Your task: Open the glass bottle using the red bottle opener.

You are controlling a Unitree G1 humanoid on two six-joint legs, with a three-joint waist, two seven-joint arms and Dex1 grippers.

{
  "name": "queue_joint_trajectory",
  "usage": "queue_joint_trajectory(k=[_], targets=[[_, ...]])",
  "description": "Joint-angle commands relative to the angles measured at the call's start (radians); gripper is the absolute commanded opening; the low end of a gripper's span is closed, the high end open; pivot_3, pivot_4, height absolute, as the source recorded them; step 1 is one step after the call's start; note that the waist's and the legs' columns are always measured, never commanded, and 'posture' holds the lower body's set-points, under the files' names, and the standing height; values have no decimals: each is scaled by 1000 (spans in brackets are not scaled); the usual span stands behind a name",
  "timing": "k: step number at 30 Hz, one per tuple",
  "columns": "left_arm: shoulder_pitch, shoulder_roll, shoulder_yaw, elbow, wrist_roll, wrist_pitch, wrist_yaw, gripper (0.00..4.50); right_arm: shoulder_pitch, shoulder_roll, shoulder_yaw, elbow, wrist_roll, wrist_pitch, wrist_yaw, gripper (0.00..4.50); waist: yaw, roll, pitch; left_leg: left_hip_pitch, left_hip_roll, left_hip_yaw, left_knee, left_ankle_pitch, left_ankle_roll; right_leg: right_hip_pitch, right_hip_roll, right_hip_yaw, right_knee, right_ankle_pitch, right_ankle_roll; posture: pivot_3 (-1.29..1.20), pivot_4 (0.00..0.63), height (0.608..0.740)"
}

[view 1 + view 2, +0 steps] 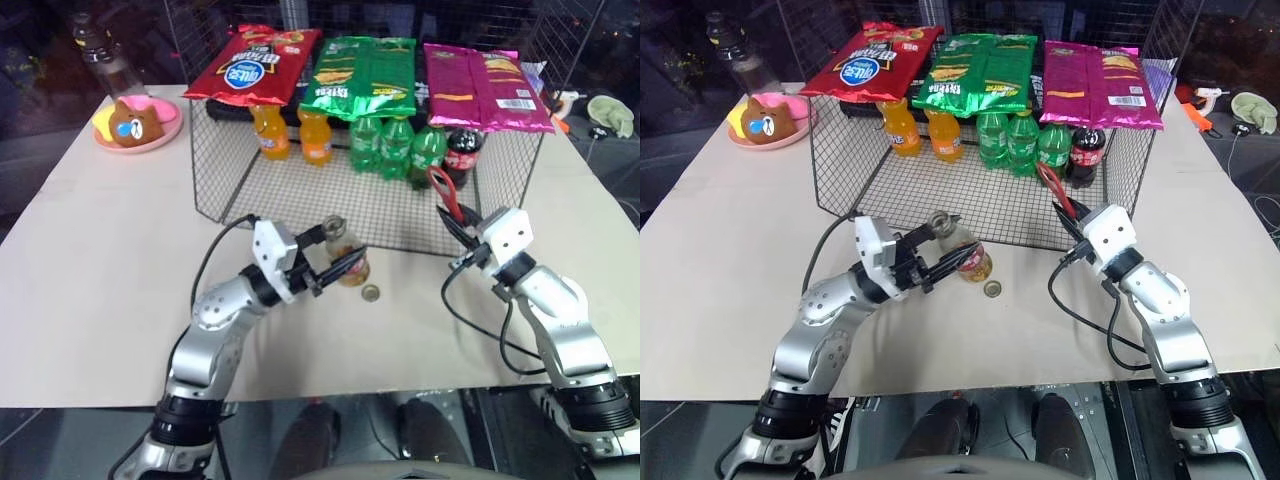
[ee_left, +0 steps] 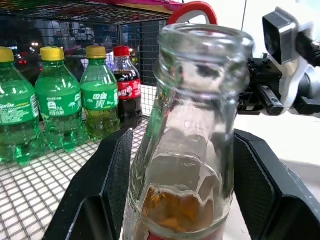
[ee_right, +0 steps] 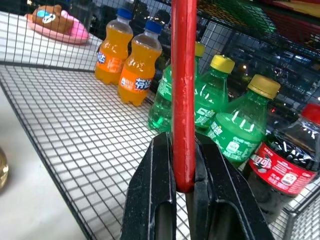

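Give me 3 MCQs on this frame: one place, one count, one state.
1. Where does the metal cap lie?
A. on the bottle's mouth
B. on the table beside the glass bottle
C. on the pink plate

2. How many green bottles stand in the wire basket?
A. three
B. one
C. five

3. What does the right tool hold?
A. nothing
B. the cap
C. the red bottle opener

Answers: 1 B, the cap rests on the table by the bottle's base, whose mouth is bare. 2 A, three yellow-capped green bottles stand together. 3 C, its fingers clamp the red handle in the right wrist view.
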Motion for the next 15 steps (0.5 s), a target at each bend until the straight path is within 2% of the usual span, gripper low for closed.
queue_joint_trajectory(k=[1,15], targets=[[-27,-6,-4,26,14,-4,5,2890,-13,7,-34,-29,-10,-7,-7,0,0,0,0,0,0,0,0,0,0,0,0,0,0,0,0,0,150,740],[-60,-12,-1,41,4,2,-2,2890,9,31,-39,-25,-50,-24,-15,0,-1,0,0,0,0,0,0,0,0,-1,0,0,0,0,0,0,150,740]])
